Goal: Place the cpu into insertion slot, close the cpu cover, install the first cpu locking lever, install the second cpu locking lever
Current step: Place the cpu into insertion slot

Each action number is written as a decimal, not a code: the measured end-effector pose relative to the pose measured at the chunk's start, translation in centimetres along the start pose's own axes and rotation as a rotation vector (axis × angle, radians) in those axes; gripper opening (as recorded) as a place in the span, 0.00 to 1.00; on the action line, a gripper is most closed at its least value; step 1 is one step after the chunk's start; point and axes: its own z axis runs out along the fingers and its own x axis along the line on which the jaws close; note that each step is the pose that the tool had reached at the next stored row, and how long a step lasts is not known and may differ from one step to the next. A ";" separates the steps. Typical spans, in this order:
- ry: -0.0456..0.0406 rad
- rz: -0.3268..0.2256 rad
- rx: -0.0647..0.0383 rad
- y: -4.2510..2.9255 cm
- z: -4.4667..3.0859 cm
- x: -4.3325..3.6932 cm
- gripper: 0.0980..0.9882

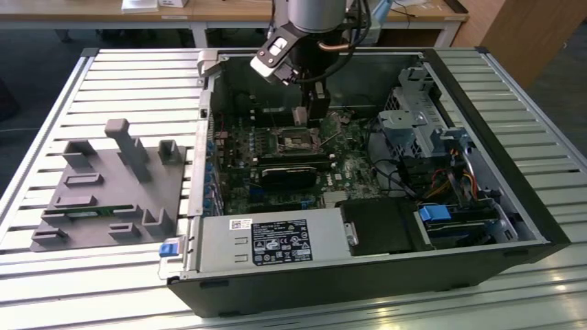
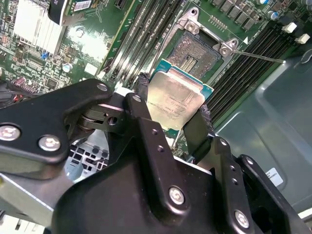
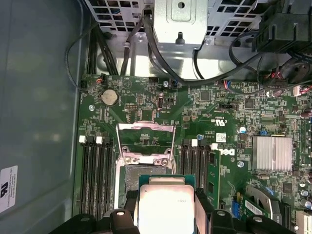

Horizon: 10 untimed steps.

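Here, in the exterior view, one robot arm reaches down from twelve o'clock into one open computer case point(image 1: 513, 206) lying on a slatted table point(image 1: 137, 82). Its gripper point(image 1: 314, 122) hangs just above the insertion slot point(image 1: 298, 143), and one grey fixture plate point(image 1: 101, 199) sits at nine o'clock of the case. In the second wrist view, the gripper's two fingers point(image 2: 139, 90) are closed narrowly on opposite edges of the one cpu point(image 2: 173, 100), its silvery top showing, held clear of the slot's bare pin field; one thin locking lever point(image 2: 258, 56) lies out to the side. In the first wrist view, the one cpu cover point(image 3: 145, 129) stands hinged open beyond the slot, with two banks of long memory slots point(image 3: 97, 170) flanking it. The likely hazard is that the chip looks offset from the socket, so lowering it skewed could bend pins, and an edge-only grip could let it slip.
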 end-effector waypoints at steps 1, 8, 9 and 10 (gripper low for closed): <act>0.0000 0.000 0.000 0.00 0.04 0.00 0.50; 0.0001 0.000 0.000 -0.02 0.32 0.00 0.50; 0.0001 0.000 0.000 -0.02 0.36 0.00 0.50; 0.0001 0.000 0.000 -0.02 0.40 0.00 0.50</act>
